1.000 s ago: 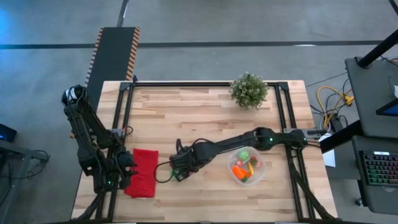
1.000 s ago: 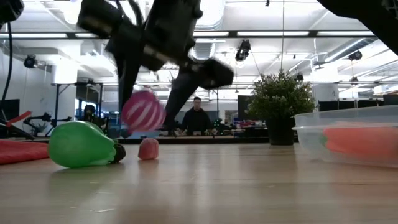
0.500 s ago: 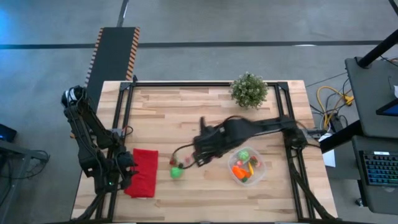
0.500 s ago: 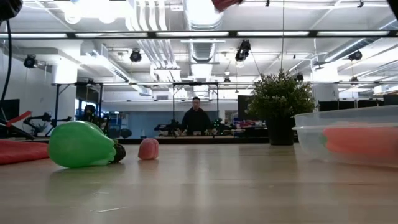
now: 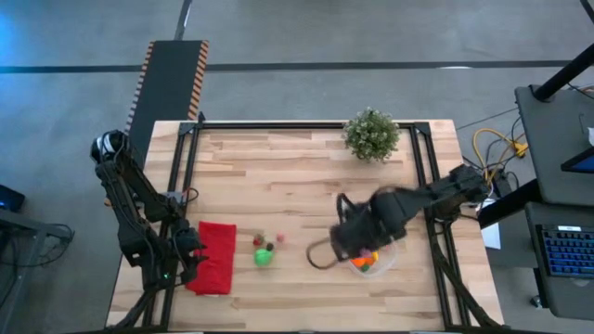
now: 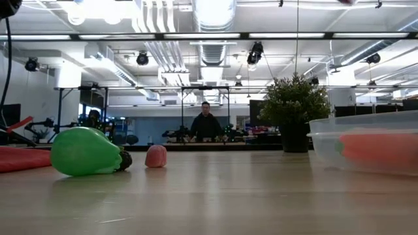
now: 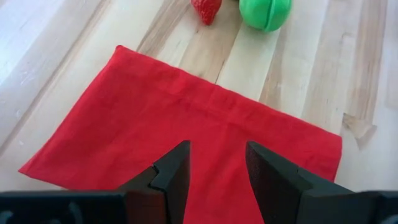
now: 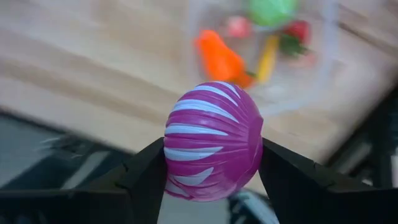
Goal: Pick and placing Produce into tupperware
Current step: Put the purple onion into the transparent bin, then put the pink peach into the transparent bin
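My right gripper [image 5: 347, 243] hangs above the left rim of the clear tupperware [image 5: 387, 254], shut on a purple, white-striped toy piece [image 8: 211, 140]. The right wrist view shows the tupperware [image 8: 323, 68] below, holding an orange carrot [image 8: 219, 57], a yellow piece, a green piece and red ones. A green piece [image 5: 264, 257] [image 6: 85, 151], a pink piece [image 5: 279, 238] [image 6: 155, 156] and a small red one [image 5: 259, 241] rest on the table left of the container. My left gripper [image 7: 214, 163] waits open over the red cloth [image 7: 186, 137]. My right gripper pinches the purple striped piece between its two fingers [image 8: 146, 177], one on each side of its round body [image 8: 180, 149]. The piece is lifted clear of the table and is above the low view's top edge.
A potted plant [image 5: 372, 134] [image 6: 295, 111] stands near the table's far edge. The red cloth [image 5: 215, 257] lies flat at the near left. Bare wood stretches between the loose pieces and the container [image 6: 366, 147]. A person [image 6: 206, 124] sits in the room behind.
My right gripper, shut on the purple piece, has risen out of the low view. It has swung toward the table's right, from beside the green piece to above the tupperware. The green, pink and red pieces have stayed where they were.
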`<action>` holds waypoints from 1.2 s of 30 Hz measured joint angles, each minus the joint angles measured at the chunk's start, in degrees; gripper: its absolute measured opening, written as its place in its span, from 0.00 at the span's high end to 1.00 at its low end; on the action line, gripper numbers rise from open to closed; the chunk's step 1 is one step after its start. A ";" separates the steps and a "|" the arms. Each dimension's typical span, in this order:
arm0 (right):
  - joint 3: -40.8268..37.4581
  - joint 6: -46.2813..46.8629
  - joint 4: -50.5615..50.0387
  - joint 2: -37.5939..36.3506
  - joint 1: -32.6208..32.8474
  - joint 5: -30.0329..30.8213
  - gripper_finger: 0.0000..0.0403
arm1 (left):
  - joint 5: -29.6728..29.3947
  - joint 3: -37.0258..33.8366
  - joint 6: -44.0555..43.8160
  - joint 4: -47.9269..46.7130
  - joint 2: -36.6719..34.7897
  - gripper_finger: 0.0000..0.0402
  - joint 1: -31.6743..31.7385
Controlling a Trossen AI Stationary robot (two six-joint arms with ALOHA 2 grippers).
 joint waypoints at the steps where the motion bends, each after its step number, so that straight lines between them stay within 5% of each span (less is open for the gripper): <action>1: -2.74 1.06 0.06 -0.64 0.92 0.17 0.43 | -0.02 0.00 0.00 0.00 0.00 0.65 0.00; 6: -15.92 5.34 2.03 -2.96 2.50 2.91 0.43 | -0.01 0.00 0.24 -0.20 0.00 0.65 0.00; 20: -46.66 4.76 34.08 -9.32 -1.23 0.86 0.43 | 1.46 0.00 -0.28 0.06 0.00 0.65 0.02; 36: -49.83 5.07 36.47 -11.73 -1.00 0.90 0.37 | 1.72 0.00 -0.42 0.29 0.00 0.65 0.03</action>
